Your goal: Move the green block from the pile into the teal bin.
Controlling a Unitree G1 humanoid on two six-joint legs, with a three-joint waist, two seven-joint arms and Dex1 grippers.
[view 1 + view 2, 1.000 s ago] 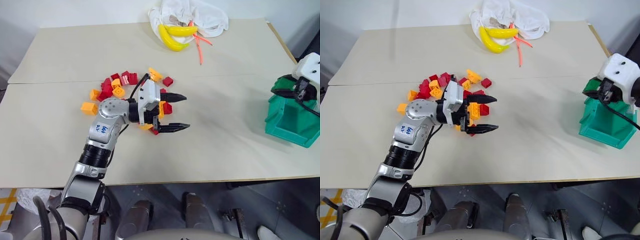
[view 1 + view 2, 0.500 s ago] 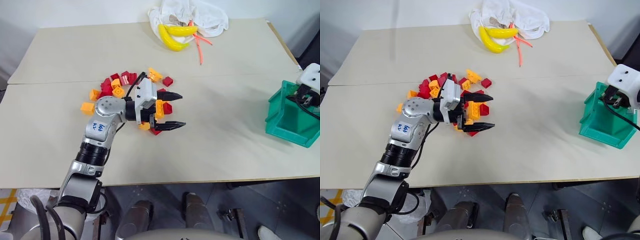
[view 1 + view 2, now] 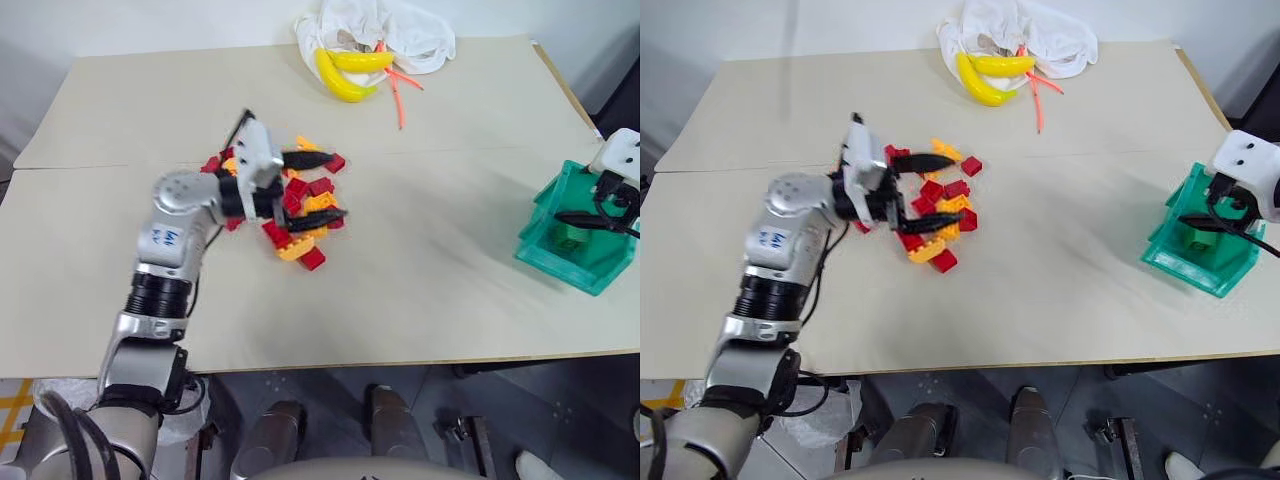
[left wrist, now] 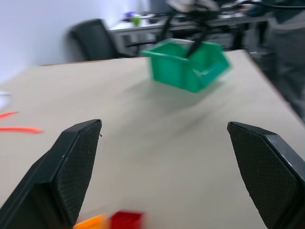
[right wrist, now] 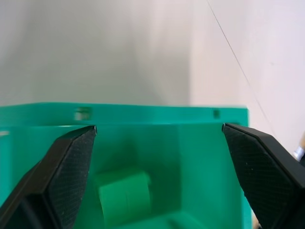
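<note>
2 claws wide, our right claw (image 5: 157, 157) over teal bin (image 3: 1196, 262), green block (image 5: 125, 196) inside, left claw (image 3: 308, 186) over pile (image 3: 300, 215)

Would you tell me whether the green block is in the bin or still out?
In. The green block lies on the bin's floor, with the open right gripper above it, holding nothing.

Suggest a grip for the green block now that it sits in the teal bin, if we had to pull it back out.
Probably from straight above, through the open top of the teal bin. The green block lies on the bin floor with sloped walls all round, so a side approach is blocked. Close the fingers across its two short flat faces. The right hand already hangs over it, open.
</note>
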